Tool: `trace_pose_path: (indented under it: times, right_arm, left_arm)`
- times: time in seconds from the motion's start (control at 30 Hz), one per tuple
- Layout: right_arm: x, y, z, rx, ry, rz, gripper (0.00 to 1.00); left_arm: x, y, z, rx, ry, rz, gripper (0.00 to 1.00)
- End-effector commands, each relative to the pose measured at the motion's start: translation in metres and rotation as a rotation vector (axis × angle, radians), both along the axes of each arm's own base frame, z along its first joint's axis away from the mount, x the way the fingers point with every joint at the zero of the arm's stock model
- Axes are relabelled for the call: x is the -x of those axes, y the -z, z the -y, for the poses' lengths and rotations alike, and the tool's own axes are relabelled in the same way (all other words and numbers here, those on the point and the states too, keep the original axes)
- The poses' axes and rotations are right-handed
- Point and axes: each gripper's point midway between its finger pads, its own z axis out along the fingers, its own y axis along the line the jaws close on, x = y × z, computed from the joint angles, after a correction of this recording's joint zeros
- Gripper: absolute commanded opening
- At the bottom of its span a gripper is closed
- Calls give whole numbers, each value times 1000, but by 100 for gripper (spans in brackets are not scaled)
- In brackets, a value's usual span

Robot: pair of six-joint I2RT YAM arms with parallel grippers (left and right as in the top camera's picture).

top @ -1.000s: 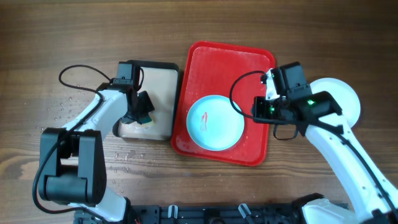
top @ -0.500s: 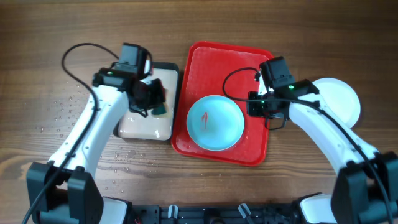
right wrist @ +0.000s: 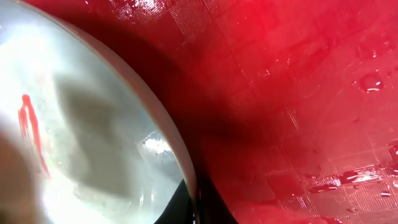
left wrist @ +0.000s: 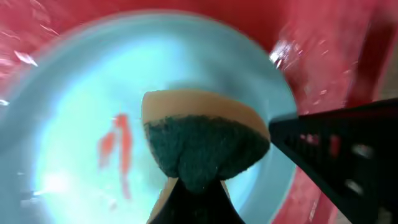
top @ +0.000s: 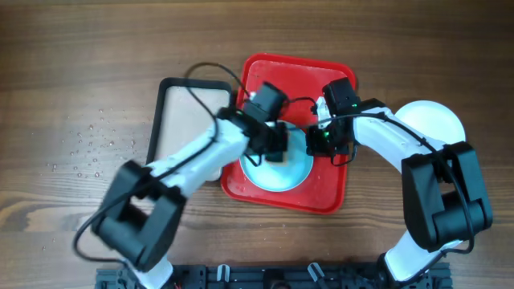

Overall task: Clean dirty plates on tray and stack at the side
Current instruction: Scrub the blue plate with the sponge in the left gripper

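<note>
A pale blue plate [top: 281, 177] with a red smear [left wrist: 118, 149] lies on the red tray [top: 277, 76]. My left gripper [top: 269, 148] is shut on a green and yellow sponge [left wrist: 199, 146] and holds it just over the middle of the plate [left wrist: 62, 124]. My right gripper [top: 319, 146] is shut on the plate's right rim [right wrist: 177, 155], with the tray floor [right wrist: 292, 93] beside it. A white plate [top: 442, 124] lies on the table to the right of the tray, partly under my right arm. A third plate is not in view.
A smaller beige tray with a black rim [top: 189, 112] lies just left of the red tray. Water drops [top: 88, 140] dot the wood at the far left. Both arms cross over the red tray.
My left gripper has carried the sponge from the beige tray rightwards to over the blue plate. My right gripper has come down onto the plate's rim.
</note>
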Motion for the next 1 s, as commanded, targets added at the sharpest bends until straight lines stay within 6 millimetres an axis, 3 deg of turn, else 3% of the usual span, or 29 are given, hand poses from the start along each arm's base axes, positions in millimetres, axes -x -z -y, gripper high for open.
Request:
trace_pose_path:
  times: [0.0,0.07,0.1,0.23,0.3,0.4,0.43,0.5,0.57,0.7,0.8,0.87,0.97]
  right_arm:
    - [9,20,13,77,32,-56,4]
    - [9,20,13,78,32,-59,4]
    - [10,20,13,79,32,-61,4]
    - [11,20,14,81,32,-66,4]
    - [12,20,14,83,32,-71,4]
    - [13,20,14,84,31,-74,4]
    - [13,20,14,84,31,-74,4]
    - [13,20,14,84,32,-75,4]
    - [13,20,15,84,31,-76,4]
    - [12,20,14,83,31,-72,4]
    - [13,20,14,83,31,-74,4]
    - [13,20,14,84,31,-74,4]
    - [13,20,14,83,27,-73,4]
  left_arm:
    - [-3,40,1,-52,-77,-51,4]
    - [-9,62,-35,-214,-194,-49,4]
    - [-10,64,-55,-294,-259,-42,4]
    - [-14,57,-113,-546,-321,21,4]
    - [-15,54,-127,-609,-324,39,4]
    - [-14,56,-121,-577,-322,23,4]
    - [-11,60,-106,-496,-310,-17,4]
    - [-1,67,-46,-188,-248,-143,4]
    - [3,59,7,69,-159,-191,4]
    - [17,62,48,146,-103,-193,4]
    - [31,71,48,111,-86,-227,4]
    - [32,78,27,28,-124,-238,4]
    - [16,78,-47,-259,-261,-183,4]
